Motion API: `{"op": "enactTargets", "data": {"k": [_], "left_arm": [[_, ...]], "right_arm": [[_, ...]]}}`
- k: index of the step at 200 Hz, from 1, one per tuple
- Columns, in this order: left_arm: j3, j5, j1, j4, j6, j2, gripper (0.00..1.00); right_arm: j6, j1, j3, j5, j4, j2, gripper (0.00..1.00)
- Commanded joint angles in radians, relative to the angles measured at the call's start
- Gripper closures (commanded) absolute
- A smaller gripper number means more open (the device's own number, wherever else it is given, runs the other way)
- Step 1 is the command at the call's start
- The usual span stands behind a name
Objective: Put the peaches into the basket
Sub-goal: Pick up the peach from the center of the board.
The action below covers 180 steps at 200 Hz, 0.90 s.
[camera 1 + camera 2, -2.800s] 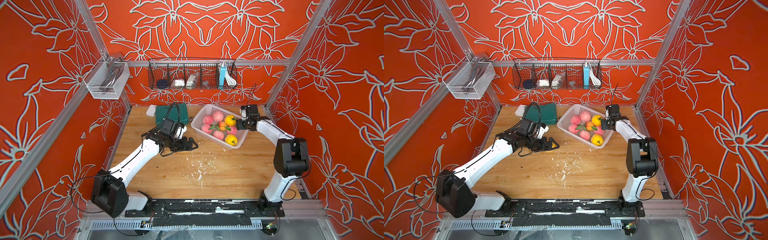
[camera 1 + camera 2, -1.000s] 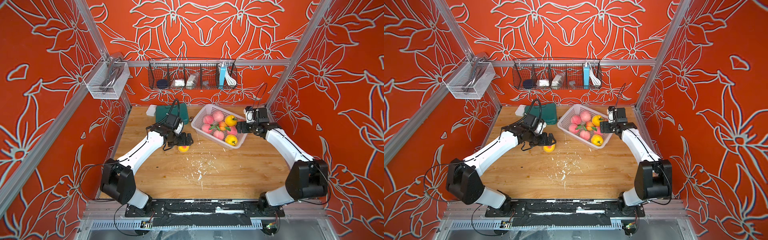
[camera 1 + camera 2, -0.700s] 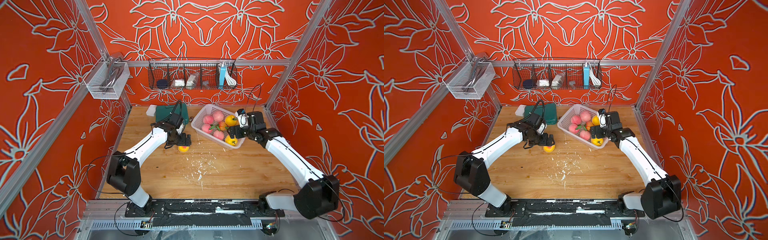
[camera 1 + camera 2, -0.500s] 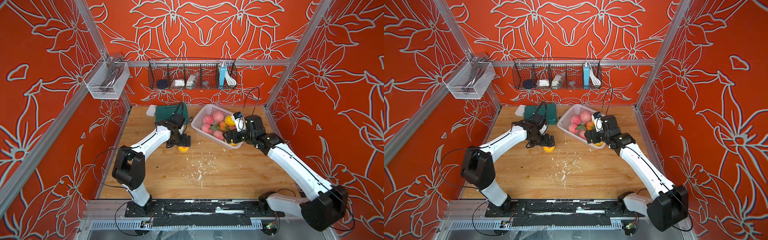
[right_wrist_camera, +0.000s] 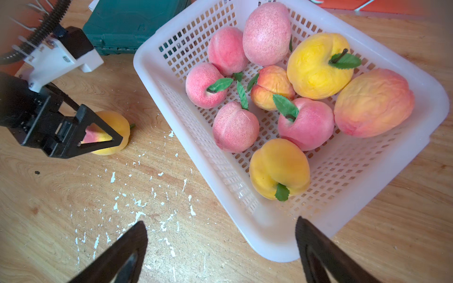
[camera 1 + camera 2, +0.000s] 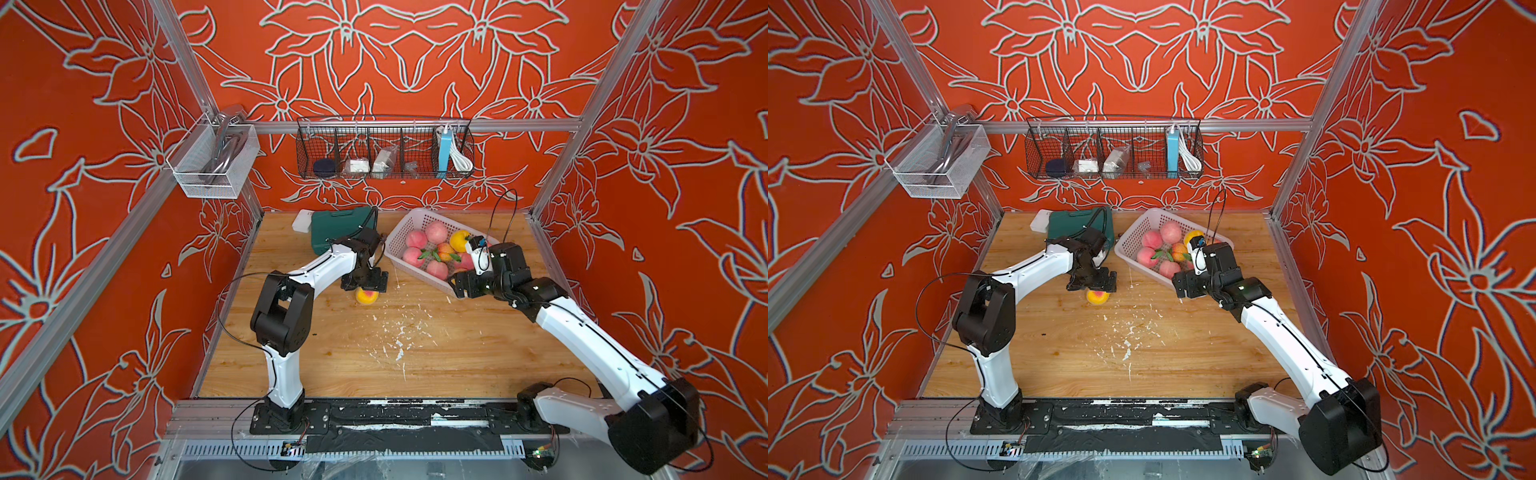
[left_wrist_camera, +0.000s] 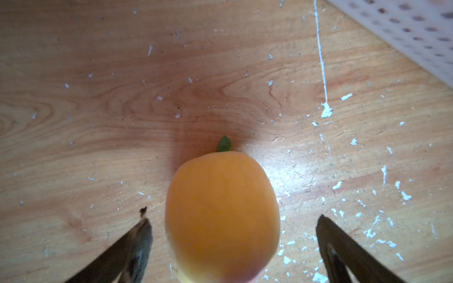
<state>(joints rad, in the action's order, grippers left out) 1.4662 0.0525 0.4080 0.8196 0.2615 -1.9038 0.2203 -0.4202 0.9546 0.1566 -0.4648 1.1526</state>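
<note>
One yellow-orange peach (image 6: 366,296) (image 6: 1098,297) lies on the wooden table left of the basket. My left gripper (image 6: 365,285) (image 7: 232,219) hangs just over it, open. Its fingers stand either side of the peach (image 7: 221,215) with gaps on both sides. The pale basket (image 6: 419,213) (image 6: 1154,212) (image 5: 144,71) sits at the back right and holds several peaches (image 5: 318,66), pink and yellow. My right gripper (image 6: 461,286) (image 5: 220,220) is open and empty above the basket's near corner. In the right wrist view the loose peach (image 5: 115,125) shows partly behind the left gripper's finger.
A dark green case (image 6: 340,226) (image 5: 137,22) and a small white block (image 6: 301,220) lie at the back, left of the basket. White flecks (image 6: 399,332) are scattered mid-table. A black wire rack (image 6: 384,151) and a white mesh bin (image 6: 214,160) hang on the walls.
My right gripper has moved from the basket's far right side across it to its near corner. My left gripper has stayed over the loose peach and its jaws have spread a little wider.
</note>
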Motion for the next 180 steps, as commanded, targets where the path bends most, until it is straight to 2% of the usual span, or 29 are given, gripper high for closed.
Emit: {"op": "enactTargets", "data": {"k": [1,56,180], "left_arm": [[0.020,-0.044,0.006,0.020,-0.012,-0.031,0.01],[0.046,-0.081,0.006,0.044,-0.017,-0.084,0.02],[0.032,-0.079,0.028,0.046,-0.007,-0.085,0.21]], "right_arm": [[0.025,-0.005,-0.027,0.010,0.036,-0.022,0.03],[0.011,-0.005,-0.039,0.003,0.055,-0.011,0.03],[0.019,-0.005,-0.041,0.009,0.065,-0.018,0.03]]}}
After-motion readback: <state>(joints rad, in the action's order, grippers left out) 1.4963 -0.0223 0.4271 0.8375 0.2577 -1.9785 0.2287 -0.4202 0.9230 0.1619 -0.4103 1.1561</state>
